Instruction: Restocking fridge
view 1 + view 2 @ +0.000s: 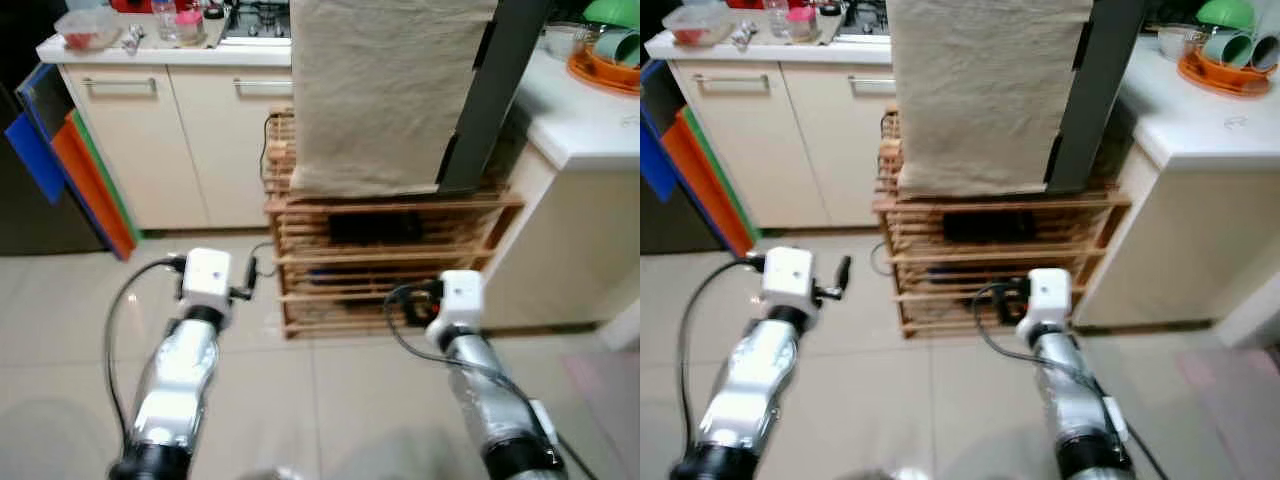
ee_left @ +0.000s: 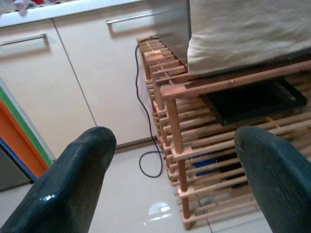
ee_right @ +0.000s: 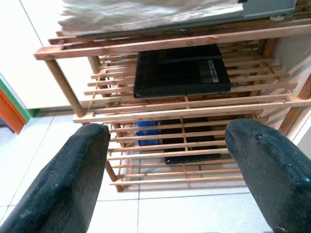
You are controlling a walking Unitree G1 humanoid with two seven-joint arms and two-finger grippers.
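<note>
A grey appliance (image 1: 497, 90) draped in a beige cloth (image 1: 385, 90) stands on a slatted wooden rack (image 1: 390, 265) straight ahead. My two silver arms reach towards the rack, the left wrist (image 1: 208, 276) short of its left corner and the right wrist (image 1: 458, 300) before its lower shelves. The left gripper (image 2: 175, 145) is open with nothing between its fingers, facing the rack's left posts. The right gripper (image 3: 167, 138) is open and empty too, facing the shelves. A flat black box (image 3: 182, 70) lies on the upper shelf, and a blue item (image 3: 147, 132) sits lower down.
Cream cabinets (image 1: 120, 150) under a cluttered worktop (image 1: 130, 30) stand at the back left. Blue, orange and green boards (image 1: 75, 170) lean beside them. A white counter (image 1: 590, 110) with an orange tray of green cups (image 1: 610, 50) is on the right. A black cable (image 2: 146, 165) loops on the tiled floor.
</note>
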